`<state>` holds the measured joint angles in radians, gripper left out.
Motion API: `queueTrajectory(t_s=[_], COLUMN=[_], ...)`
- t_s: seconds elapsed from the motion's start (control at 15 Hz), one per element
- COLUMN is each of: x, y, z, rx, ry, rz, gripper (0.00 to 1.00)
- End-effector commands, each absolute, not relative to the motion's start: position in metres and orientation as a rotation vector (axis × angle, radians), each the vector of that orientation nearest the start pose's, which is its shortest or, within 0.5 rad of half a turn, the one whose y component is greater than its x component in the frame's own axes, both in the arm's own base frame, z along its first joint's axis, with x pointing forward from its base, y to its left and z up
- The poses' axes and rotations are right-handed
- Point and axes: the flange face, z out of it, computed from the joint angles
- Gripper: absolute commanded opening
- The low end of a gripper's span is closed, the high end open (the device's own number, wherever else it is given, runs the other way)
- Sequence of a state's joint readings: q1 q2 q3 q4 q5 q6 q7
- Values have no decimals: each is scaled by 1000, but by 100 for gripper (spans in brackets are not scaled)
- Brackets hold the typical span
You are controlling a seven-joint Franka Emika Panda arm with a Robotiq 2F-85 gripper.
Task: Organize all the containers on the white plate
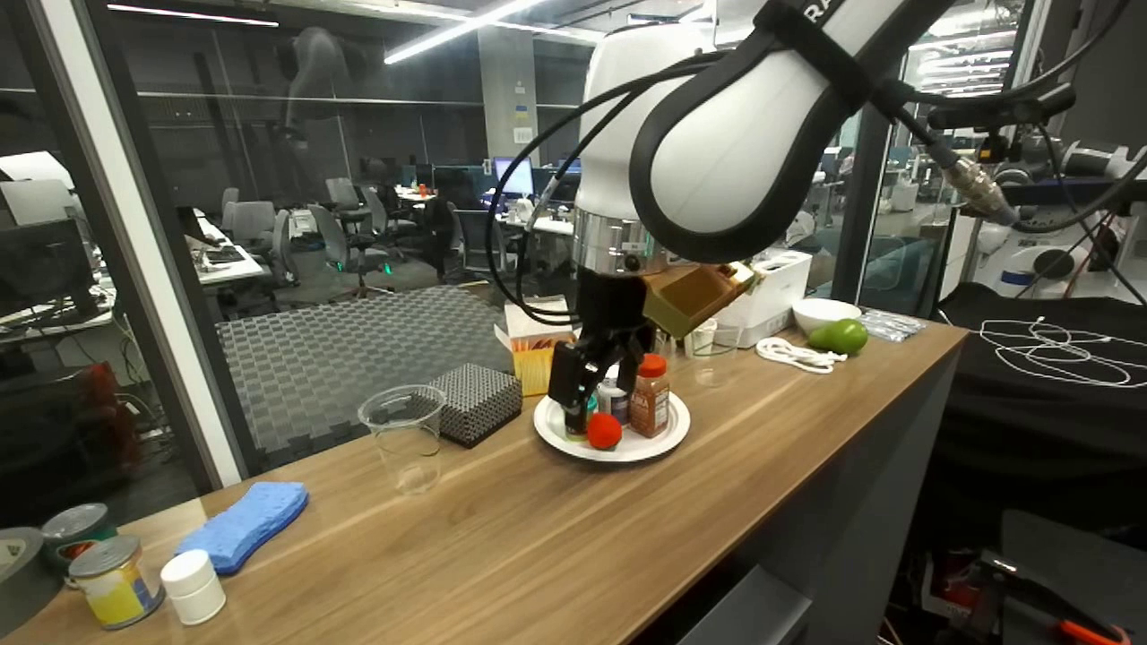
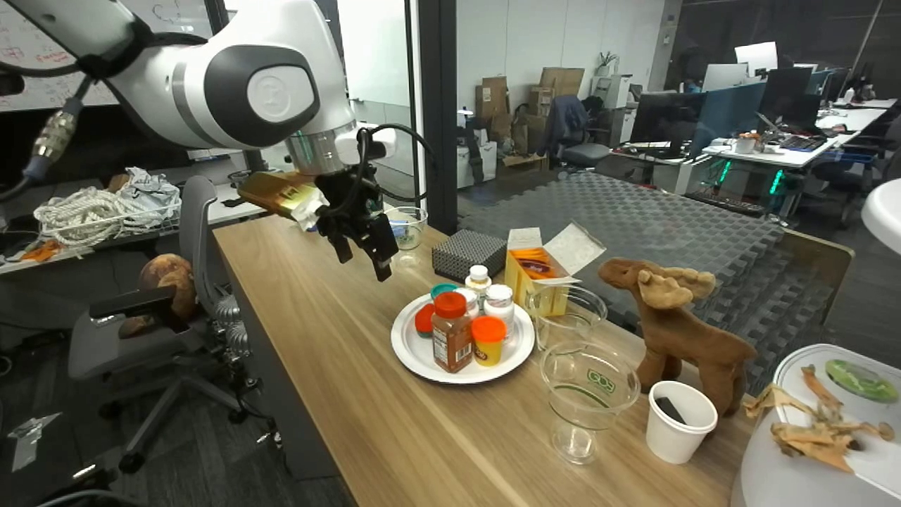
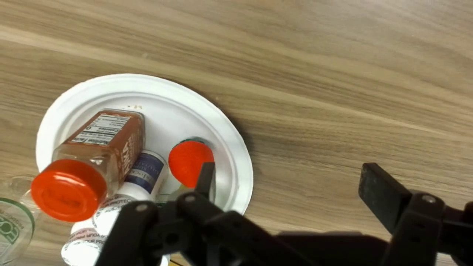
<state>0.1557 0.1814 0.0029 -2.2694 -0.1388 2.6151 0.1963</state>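
Nearest in an exterior view, along the worktop's [image 1: 466, 564] glass-side edge, stand a white lidded jar [image 1: 194, 587], a yellow-labelled can [image 1: 121, 587] and a dark green can [image 1: 79, 528]. A blue sponge [image 1: 246, 524] lies just behind them. Farther along that edge come a clear cup [image 1: 408, 439] and a black mesh box [image 1: 472, 403].

The white plate [image 1: 674, 430] sits between the worktop's two long edges, well in from both. Upright on it are a red-lidded square jar [image 2: 452, 341], an orange-lidded yellow tub [image 2: 488, 343] and white bottles [image 2: 500, 306]; a teal-topped container [image 2: 443, 289] and a round red piece [image 1: 604, 432] share the plate. The pincer [image 3: 288, 177] hangs higher up, its fingers spread wide: in the wrist view one of them hides part of the plate's rim while the other stands over the worktop.

Behind the plate, by the glass-side edge, are a yellow carton [image 1: 533, 369] with raised flaps, two more clear cups [image 2: 588, 415] and a brown plush moose [image 2: 693, 345]. Toward the far end edge lie a coiled white cord [image 1: 797, 356], green fruit [image 1: 842, 336] and a white bowl [image 1: 824, 312], with silvery packets [image 1: 890, 324] nearest the far corner.
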Motion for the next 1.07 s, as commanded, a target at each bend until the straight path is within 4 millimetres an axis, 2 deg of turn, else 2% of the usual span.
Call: queueTrajectory(t_s=[0.0, 0.33, 0.47, 0.73, 1.0], x=[543, 543, 552, 582, 619], y=[89, 88, 89, 101, 131], z=[295, 295, 300, 313, 328], rx=[-3176, -3176, -3155, -3179, -3201], ry=[-121, -118, -109, -123, -163], rz=[-277, -276, -316, -244, -133], gripper=[100, 100, 100, 100, 100])
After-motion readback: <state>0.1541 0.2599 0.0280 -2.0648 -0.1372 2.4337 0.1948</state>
